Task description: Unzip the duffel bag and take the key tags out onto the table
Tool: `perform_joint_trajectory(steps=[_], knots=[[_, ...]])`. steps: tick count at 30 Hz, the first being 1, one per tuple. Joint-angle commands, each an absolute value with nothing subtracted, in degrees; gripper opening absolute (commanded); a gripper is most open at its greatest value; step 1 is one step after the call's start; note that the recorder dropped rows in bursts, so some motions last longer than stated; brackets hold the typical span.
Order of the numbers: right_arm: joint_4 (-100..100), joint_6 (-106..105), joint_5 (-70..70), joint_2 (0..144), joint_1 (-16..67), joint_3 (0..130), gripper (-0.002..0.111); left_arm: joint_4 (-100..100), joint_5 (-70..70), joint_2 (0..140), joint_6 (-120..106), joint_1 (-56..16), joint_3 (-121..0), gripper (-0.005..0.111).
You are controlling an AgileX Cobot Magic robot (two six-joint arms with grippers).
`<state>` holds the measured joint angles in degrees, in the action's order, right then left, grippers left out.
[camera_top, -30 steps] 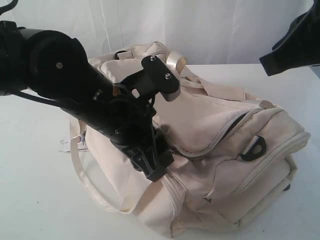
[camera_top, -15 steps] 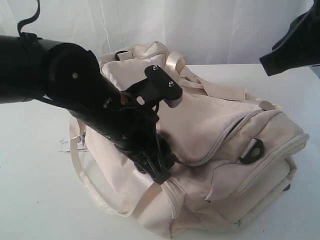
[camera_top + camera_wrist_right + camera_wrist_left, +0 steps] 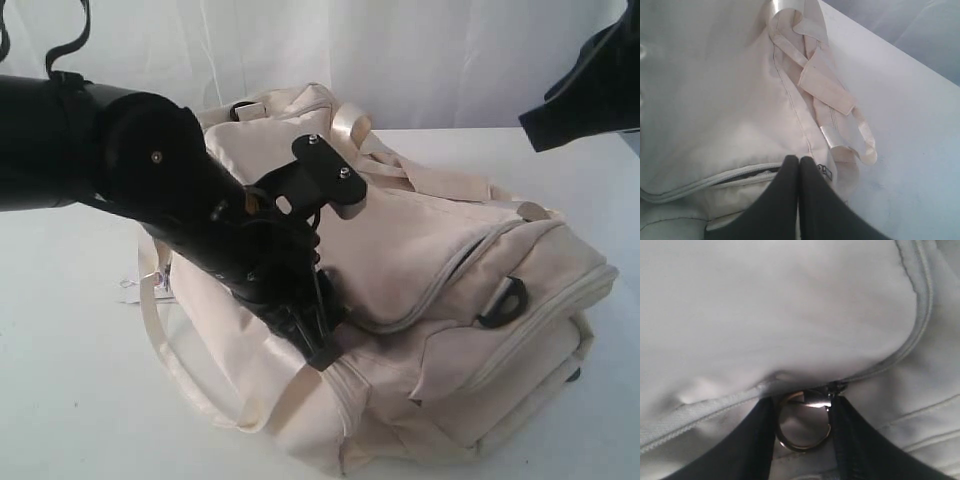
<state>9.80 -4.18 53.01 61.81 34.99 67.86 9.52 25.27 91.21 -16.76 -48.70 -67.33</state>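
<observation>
Cream fabric duffel bag (image 3: 420, 240): lies across the middle of the table (image 3: 70, 400), one end close to the far edge; main zip (image 3: 440, 285) partly open; black D-ring (image 3: 505, 300) hangs on the side facing the exterior view.

Key tags: not in view in any picture; judged to be inside the bag, none on the table.

Left gripper (image 3: 318, 352): tip down against the top of the bag. In the left wrist view its two black fingers (image 3: 760, 440) stand narrowly on either side of the metal pull ring (image 3: 804, 422), just under the zip slider (image 3: 835, 389). Whether they already pinch the ring or only flank it cannot be told.

Right gripper (image 3: 799, 165): clenched, fingers pressed together with nothing between them, held above the end of the bag where the strap handles (image 3: 832, 100) trail onto the table.

Change against a second ago:
- the left arm has swung in and lowered, and its tip sits slightly lower and further along the seam
- the fabric under the tip is pressed in more
- the dark slit along the zip, plain earlier, is now hardly visible
- the right arm has not moved

Meaning for the task: judged to be the moment of taking hold of the pull; the zip is already partly open, and tag retrieval is all to come
</observation>
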Motion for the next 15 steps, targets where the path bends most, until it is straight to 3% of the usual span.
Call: perform_joint_trajectory(steps=[1, 15], knots=[[9.7, -4.6, 52.8, 61.4, 34.7, 67.8, 0.000, 8.0, 27.8, 88.4, -16.6, -48.7, -68.9, 0.000], [7.8, -5.5, 54.1, 61.4, 34.8, 67.8, 0.000, 0.9, 35.5, 84.6, -16.6, -48.6, -75.5, 0.000]])
